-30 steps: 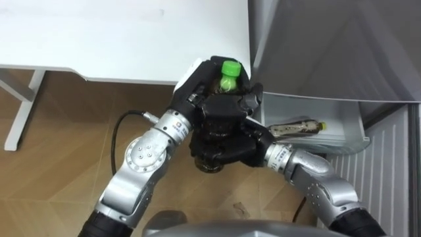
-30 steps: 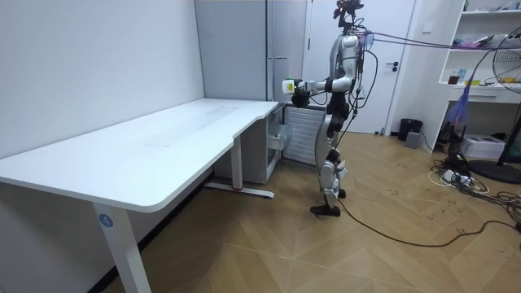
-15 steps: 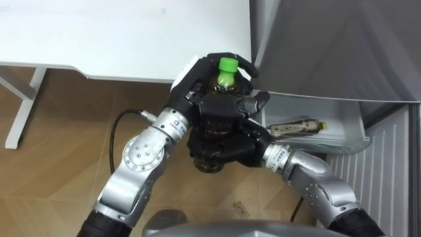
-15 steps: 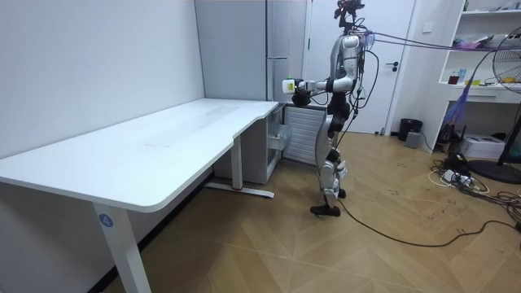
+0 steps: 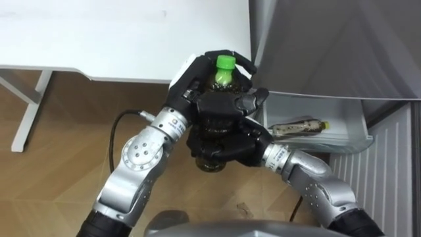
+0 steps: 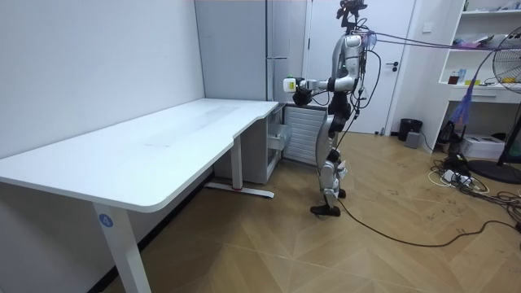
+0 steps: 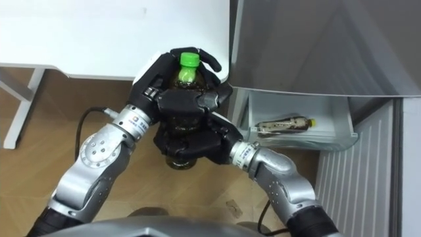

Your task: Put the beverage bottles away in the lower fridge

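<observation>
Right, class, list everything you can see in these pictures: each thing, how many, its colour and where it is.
green-capped bottle: one, dark drink, held upright in both hands by the table's corner
yellow-capped bottle: one, brownish, lying in the open drawer
drawer: one, pale grey, pulled out low on the fridge
fridge: one, grey, right of the table
table: one, white, on the robot's left
floor: brown wood, under it all
fan: one, dark, at the room view's right edge
left hand: black and white, curled round the green-capped bottle's top
right hand: black, curled round its lower part
</observation>
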